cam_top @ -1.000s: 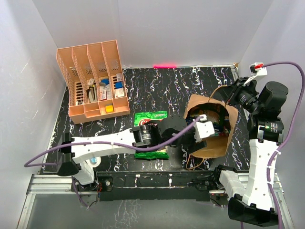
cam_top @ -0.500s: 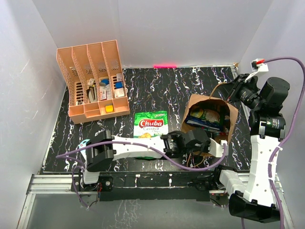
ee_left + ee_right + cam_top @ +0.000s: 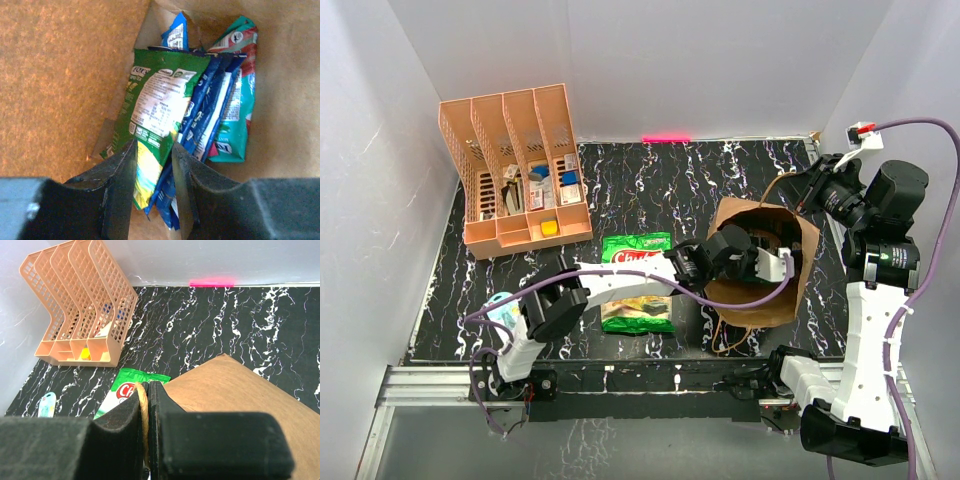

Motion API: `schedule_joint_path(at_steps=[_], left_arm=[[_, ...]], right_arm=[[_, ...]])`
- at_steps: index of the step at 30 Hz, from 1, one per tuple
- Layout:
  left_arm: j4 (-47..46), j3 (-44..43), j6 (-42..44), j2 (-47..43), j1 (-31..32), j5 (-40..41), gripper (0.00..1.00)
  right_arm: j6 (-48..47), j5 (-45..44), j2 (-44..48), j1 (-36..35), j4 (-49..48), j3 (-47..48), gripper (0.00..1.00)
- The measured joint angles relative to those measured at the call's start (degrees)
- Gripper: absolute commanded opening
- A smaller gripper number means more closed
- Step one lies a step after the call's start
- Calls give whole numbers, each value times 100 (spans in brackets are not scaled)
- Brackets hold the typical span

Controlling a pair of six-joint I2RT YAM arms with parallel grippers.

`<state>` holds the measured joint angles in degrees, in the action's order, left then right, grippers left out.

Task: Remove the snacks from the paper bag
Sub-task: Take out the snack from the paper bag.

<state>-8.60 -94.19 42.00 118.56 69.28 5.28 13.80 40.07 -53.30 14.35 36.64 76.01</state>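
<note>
— What is the paper bag [image 3: 760, 308] made of?
— Brown kraft, matte and faintly fibrous. It stands open-mouthed at centre right of the overhead view, and in the left wrist view its inner walls look orange-tan.

— And the snacks [image 3: 200, 115]?
— Flat, glossy foil packets stacked on edge at the bottom of the bag. The front green packet [image 3: 155, 105] has a white printed panel. Dark blue ones sit behind it, a teal and red one is at the right, and a small blue corner shows at the top. A loose green packet [image 3: 636, 315] lies flat on the table left of the bag, partly under the left arm.

— The left gripper [image 3: 152, 157]?
— It is inside the bag with its two black fingers parted a moderate way, clamping nothing. The front green packet's yellowish lower edge shows in the gap.

— The right gripper [image 3: 146, 405]?
— Pinched tight on the bag's twisted paper handle [image 3: 142, 415], a tan cord caught between its black pads.

— The surface?
— The table [image 3: 650, 185] is black with white marble veining. A peach-orange plastic organiser [image 3: 515, 170] with lattice walls and upright dividers stands at upper left. A light-blue oval gadget [image 3: 503, 315] lies at lower left.

— The room?
— Plain white walls [image 3: 670, 60], with a pink strip [image 3: 665, 137] at the foot of the back one.
</note>
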Motion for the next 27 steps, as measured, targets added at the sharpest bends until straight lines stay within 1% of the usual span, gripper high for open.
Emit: schedule_joint_path(at_steps=[6,10,15,19,25,27], left_arm=[[-223,-328,81,442,-48,-28,37],[-251,-393,160,656,-48,-37,43],[-195,-433,190,686,-61,-44,45],[-186,-605,195,726,-105,-35,42],[-162,-848,297,1003,-155,-28,45],[-107,-848,304,1091,-168,-31,48]], right_arm=[[0,2,-17,0,48,26,8],[0,0,-28,0,72,46,8],[-2,0,-28,0,85,50,8],[-2,0,-28,0,85,50,8],[-15,-2,-28,0,87,50,8],[-17,-2,-28,0,90,52,8]])
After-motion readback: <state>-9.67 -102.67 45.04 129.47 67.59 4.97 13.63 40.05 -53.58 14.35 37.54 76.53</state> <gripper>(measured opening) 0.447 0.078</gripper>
